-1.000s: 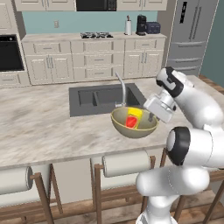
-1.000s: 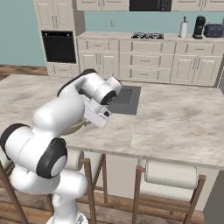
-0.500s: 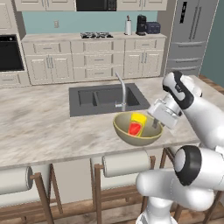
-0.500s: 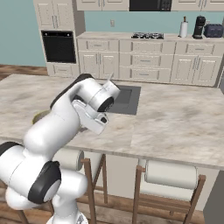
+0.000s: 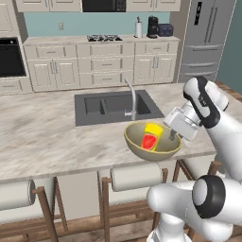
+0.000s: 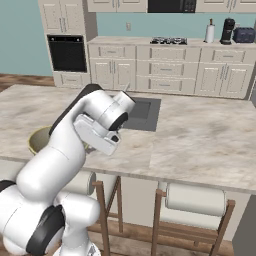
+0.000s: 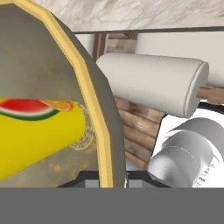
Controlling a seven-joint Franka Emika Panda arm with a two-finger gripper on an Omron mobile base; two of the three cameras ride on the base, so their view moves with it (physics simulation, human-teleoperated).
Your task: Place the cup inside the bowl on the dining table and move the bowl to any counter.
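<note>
The olive-tan bowl (image 5: 137, 144) hangs over the front edge of the dining table (image 5: 42, 137), just in front of the sink. The yellow cup (image 5: 150, 137) with its red patch lies inside it. My gripper (image 5: 171, 137) is shut on the bowl's right rim. In the hand view the rim (image 7: 94, 100) runs up between my fingertips, with the gripper (image 7: 109, 177) clamped on it and the cup (image 7: 39, 127) lying on the bowl's inside. In the right base view the bowl (image 6: 36, 140) peeks out behind my arm.
The dark sink (image 5: 104, 106) and curved faucet (image 5: 132, 97) lie just behind the bowl. White-cushioned stools (image 5: 137, 175) line the table's front edge, one right below the bowl (image 7: 153, 83). The back counter (image 5: 94, 40) holds a stove and appliances; a fridge (image 5: 208, 38) stands at right.
My gripper has carried the bowl with the cup a little toward the table's front edge and to the right. The arm has swung with it.
</note>
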